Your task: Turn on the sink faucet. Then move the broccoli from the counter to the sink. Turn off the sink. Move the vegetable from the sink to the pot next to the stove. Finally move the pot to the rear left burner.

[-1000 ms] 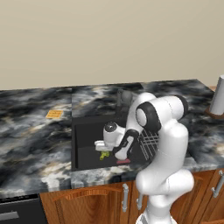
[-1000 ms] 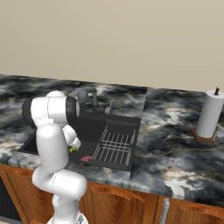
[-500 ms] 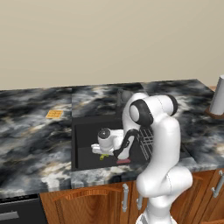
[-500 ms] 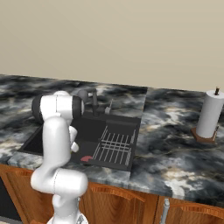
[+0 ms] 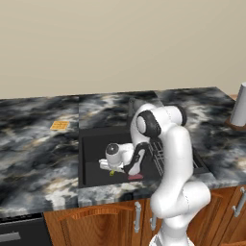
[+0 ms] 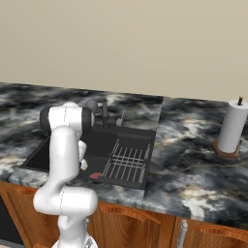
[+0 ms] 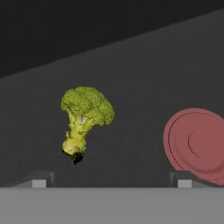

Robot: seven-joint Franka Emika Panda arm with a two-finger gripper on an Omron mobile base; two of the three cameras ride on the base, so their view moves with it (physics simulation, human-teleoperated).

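Observation:
The broccoli (image 7: 85,118), a small green floret on a pale stalk, lies on the black floor of the sink (image 5: 91,151). In the left base view the broccoli (image 5: 111,172) sits just under my hand. My gripper (image 7: 111,181) hangs low inside the basin right over it, open, with nothing between the fingertips (image 7: 39,180); from the left base camera the gripper (image 5: 105,166) points down and left. The red drain disc (image 7: 197,144) is to the floret's right. The dark sink faucet (image 6: 103,110) stands at the basin's back edge. The marbled counter (image 5: 38,153) surrounds the sink.
A grey wire rack (image 6: 127,162) fills the basin's right half, with the drain disc (image 6: 95,176) at its near left corner. An orange waffle-like square (image 5: 59,125) lies on the counter left of the sink. A paper towel roll (image 6: 231,128) stands at far right.
My arm has leaned over and carried the open hand lower and leftward inside the basin, closer above the broccoli. The broccoli has not moved.

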